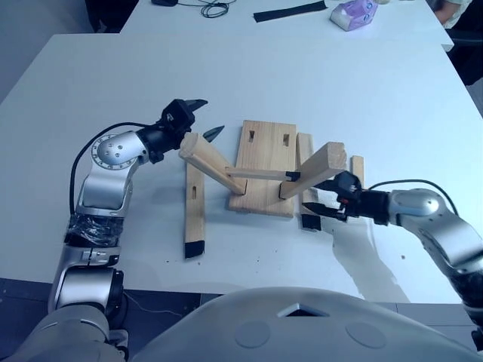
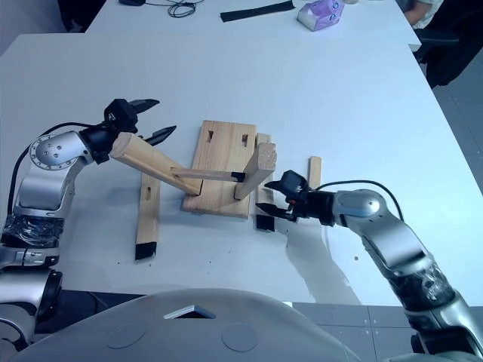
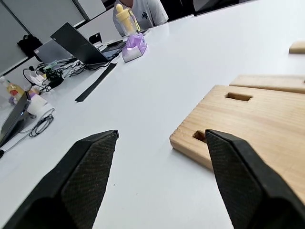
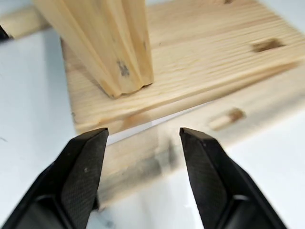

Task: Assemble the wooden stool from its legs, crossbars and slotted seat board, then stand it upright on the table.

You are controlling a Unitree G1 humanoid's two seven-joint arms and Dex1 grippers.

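Note:
The slotted seat board (image 1: 264, 154) lies flat mid-table. On it rests a frame of two legs, the left leg (image 1: 207, 157) and the right leg (image 1: 317, 170), joined by a crossbar (image 1: 256, 175). My left gripper (image 1: 210, 116) is open just behind the left leg's upper end, nothing between its fingers (image 3: 90, 176). My right gripper (image 1: 321, 200) is open at the board's near right corner, facing the right leg's foot (image 4: 105, 43). A loose leg (image 1: 195, 215) lies left of the board. Another leg (image 1: 306, 151) lies along its right edge, and a short crossbar (image 1: 357, 167) farther right.
A purple tissue pack (image 1: 353, 13), a black strip (image 1: 289, 11) and cables (image 1: 215, 7) lie on the far table. A laptop (image 3: 78, 45) stands there too. The white table (image 1: 113, 75) has free room to the left, at the back and at the far right.

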